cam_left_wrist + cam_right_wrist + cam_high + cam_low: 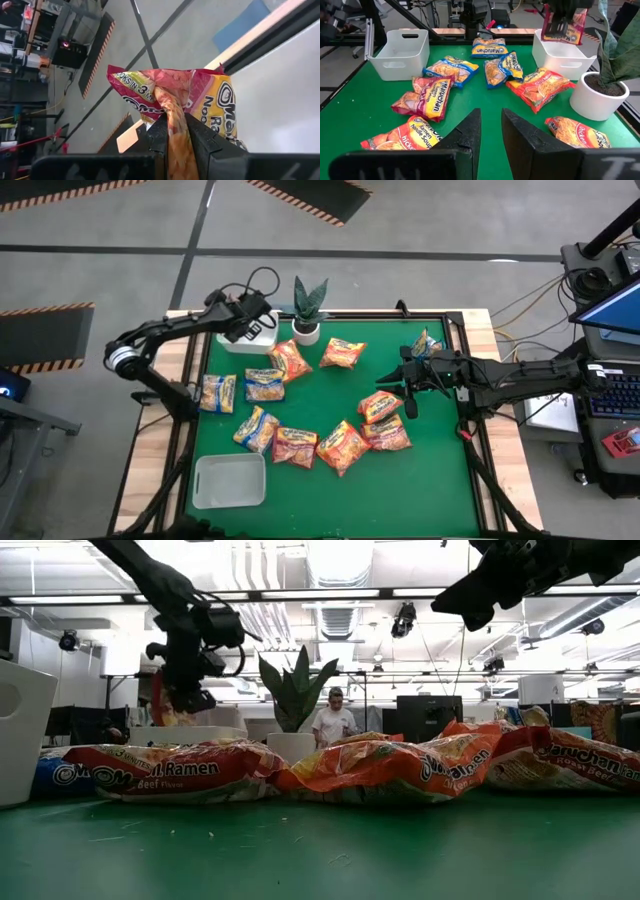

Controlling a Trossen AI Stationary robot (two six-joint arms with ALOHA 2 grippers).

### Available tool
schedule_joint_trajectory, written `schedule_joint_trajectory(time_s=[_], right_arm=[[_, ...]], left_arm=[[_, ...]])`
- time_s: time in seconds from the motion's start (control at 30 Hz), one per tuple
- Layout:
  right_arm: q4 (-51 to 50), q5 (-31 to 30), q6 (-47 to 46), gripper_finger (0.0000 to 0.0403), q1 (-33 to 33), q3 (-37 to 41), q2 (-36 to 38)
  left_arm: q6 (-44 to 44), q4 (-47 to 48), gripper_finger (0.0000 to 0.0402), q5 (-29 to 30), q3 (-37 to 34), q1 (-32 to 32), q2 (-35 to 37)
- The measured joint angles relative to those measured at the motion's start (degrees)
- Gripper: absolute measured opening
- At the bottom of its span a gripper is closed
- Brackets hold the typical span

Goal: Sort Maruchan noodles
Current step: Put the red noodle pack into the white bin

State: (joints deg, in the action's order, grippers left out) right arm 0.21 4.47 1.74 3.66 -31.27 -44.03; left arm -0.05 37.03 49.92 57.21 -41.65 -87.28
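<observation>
Several Maruchan noodle packets lie flat on the green mat: orange point(342, 352), blue-and-yellow point(265, 384) and red point(385, 432). My left gripper point(173, 122) is over the white tray point(562, 56) at the table's far left corner, shut on a red packet point(567, 27). My right gripper point(491, 127) is open and hovers above the mat right of centre point(400, 388), touching nothing, with packets below and beyond it. My left gripper pinches the red packet between its two fingers point(200, 137) on a bunched, twisted fold point(172, 112) in its wrapper. The fingers come from above, at a slant well off straight down. The packet hangs below them, lifted clear over the far-left tray point(285, 100).
A second white tray point(230, 480) sits at the near left of the mat. A potted plant point(308, 310) stands at the far edge beside the far-left tray. One packet point(427, 343) lies by the right arm. A person point(333, 725) stands in the room beyond.
</observation>
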Motion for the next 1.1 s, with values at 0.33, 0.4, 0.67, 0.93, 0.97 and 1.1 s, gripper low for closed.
schedule_joint_trajectory(time_s=[0.33,0.4,0.67,0.93,0.97,1.1], right_arm=[[-0.02,-0.02,-0.17,0.0072,0.00,0.00,0.00],[-0.02,-0.02,-0.14,0.0072,-0.01,0.00,0.00],[-0.18,-0.02,-0.11,0.0068,0.00,0.00,0.00],[-0.36,-0.02,-0.14,0.0072,0.00,0.00,0.00],[-0.37,-0.02,-0.11,0.0071,0.00,0.00,0.00],[-0.37,-0.02,-0.15,0.0068,0.00,0.00,0.00]], left_arm=[[0.75,0.26,0.0020,0.18,0.00,-0.20,-4.54],[0.76,0.22,0.0020,0.39,0.00,-0.19,-5.59],[-0.85,0.32,0.0020,0.54,0.00,-0.20,-9.22],[-2.71,0.49,0.0030,0.52,0.00,-0.20,-9.49],[-2.99,0.54,0.0036,0.52,0.00,-0.20,-9.47],[-3.48,1.41,0.0071,0.52,0.00,-0.20,-9.44]])
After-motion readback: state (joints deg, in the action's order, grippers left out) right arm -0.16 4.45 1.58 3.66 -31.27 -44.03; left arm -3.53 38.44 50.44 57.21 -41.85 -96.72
